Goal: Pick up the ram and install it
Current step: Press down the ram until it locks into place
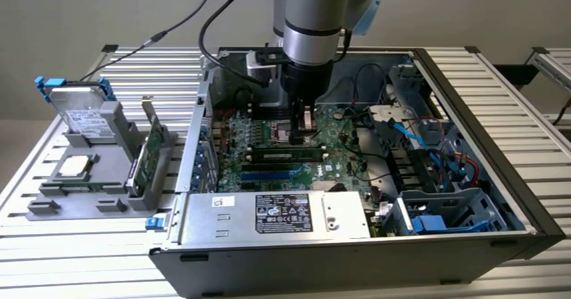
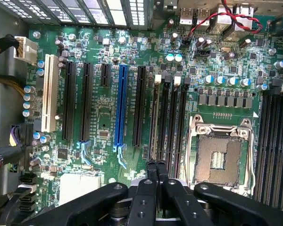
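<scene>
Open computer case [image 1: 499, 158], power supply [image 1: 277, 215], hard drive [image 1: 85, 118]

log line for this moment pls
gripper: shut, nothing held | over motherboard in computer case | ram: seated in slot

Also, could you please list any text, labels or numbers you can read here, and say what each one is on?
None can be read.
Power supply label: white print, too small.
Hard drive sticker: print blurred.
Motherboard: white silkscreen markings, too fine.
</scene>
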{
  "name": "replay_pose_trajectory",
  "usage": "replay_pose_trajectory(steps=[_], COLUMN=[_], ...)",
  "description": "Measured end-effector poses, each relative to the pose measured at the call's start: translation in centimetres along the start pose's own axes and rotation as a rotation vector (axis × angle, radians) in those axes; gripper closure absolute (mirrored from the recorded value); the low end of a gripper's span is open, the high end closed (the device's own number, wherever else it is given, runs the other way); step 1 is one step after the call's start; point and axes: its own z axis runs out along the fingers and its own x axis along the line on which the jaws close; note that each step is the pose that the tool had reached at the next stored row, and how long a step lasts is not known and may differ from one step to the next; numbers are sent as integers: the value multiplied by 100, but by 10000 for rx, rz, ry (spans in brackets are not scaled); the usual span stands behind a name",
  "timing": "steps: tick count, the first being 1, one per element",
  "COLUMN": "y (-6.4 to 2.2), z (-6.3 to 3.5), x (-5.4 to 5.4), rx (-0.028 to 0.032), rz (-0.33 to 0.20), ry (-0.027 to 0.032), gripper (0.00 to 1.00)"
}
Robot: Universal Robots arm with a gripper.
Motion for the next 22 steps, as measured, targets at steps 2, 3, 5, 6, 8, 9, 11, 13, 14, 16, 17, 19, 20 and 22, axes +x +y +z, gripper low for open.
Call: replay_pose_trajectory(steps=[2, 3, 5, 6, 8, 9, 11, 13, 14, 16, 17, 19, 20, 22], y=[-1, -2, 0, 2, 6, 6, 6, 6, 6, 5, 5, 5, 5, 5], z=[29, 48, 84, 103, 138, 158, 188, 207, 212, 217, 217, 217, 218, 224], x=[0, -1, -2, -3, -4, -4, -5, -4, -4, -6, -6, -6, -6, -6], rx=[0, 0, 4, 8, 8, 9, 9, 4, 3, 10, 10, 8, 8, 6], rz=[1, 1, 1, 1, 1, -1, 0, 0, 0, 0, 1, 1, 0, 0], ry=[1, 1, 1, 0, 1, 2, 2, 12, 12, -1, -1, 1, 2, 5], gripper=[90, 90, 90, 90, 90, 90, 90, 90, 90, 90, 90, 90, 90, 90])
